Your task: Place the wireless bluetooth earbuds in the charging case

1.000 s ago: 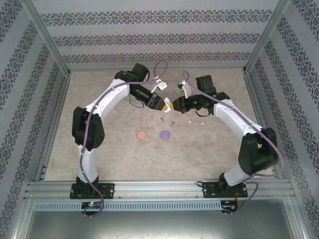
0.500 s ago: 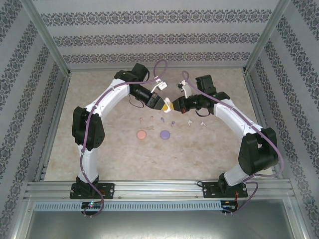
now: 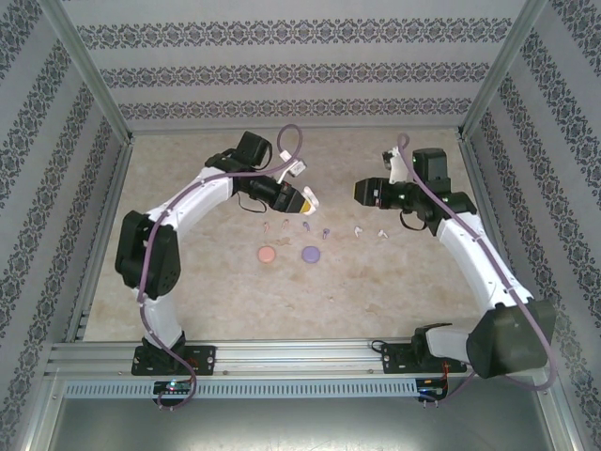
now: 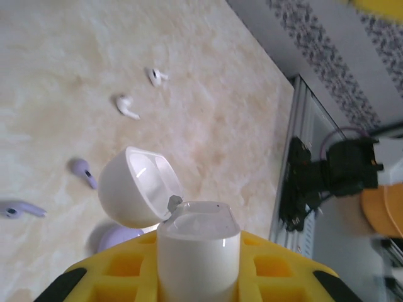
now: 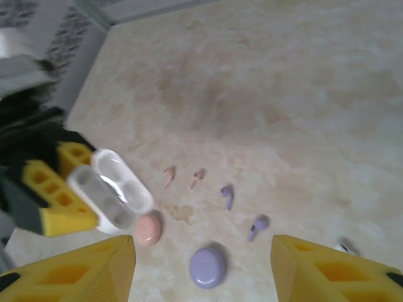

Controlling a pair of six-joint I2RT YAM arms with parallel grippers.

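My left gripper is shut on the white charging case, held upright between its yellow fingers with the lid swung open. The same case shows in the right wrist view. My right gripper hangs open and apart from it, to the right, over the table. The earbuds lie loose in a row: two pinkish, two purple, two white.
A pink case and a purple case lie shut on the beige table in front of the row of buds. Patterned walls and a metal frame close in the table on three sides.
My right gripper has let go at the white case, opened, and drawn back to the right. The left gripper has stayed shut on the case, shifting slightly.
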